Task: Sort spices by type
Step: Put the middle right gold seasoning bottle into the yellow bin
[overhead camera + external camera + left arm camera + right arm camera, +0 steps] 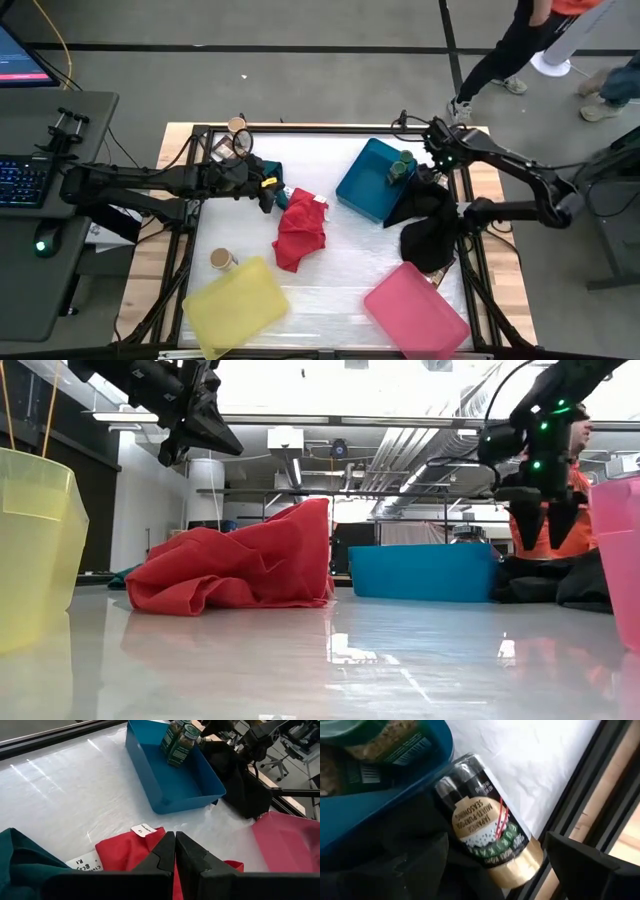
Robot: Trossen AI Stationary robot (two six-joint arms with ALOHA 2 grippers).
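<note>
Two green-lidded jars [401,165] [180,742] stand in the far corner of the blue tray [350,195]. A dark-labelled jar with a tan lid [490,840] lies on its side on the black cloth, against the blue tray's outer wall. Another tan-lidded jar [222,260] rests on the table beside the yellow tray. My right gripper [437,160] [543,530] hangs open above the tray's far right corner, fingers pointing down, clear of the lying jar. My left gripper [268,195] [175,851] is shut and empty, raised over the red cloth's far edge. A packet shows in the far left corner.
A crumpled red cloth [300,232] lies mid-table, a teal cloth [15,855] beside it, a black cloth [430,235] near the right edge. The yellow tray [235,305] and pink tray [415,310] sit along the near edge. Another jar [237,125] stands in the far left corner. A person [500,50] stands beyond the far edge.
</note>
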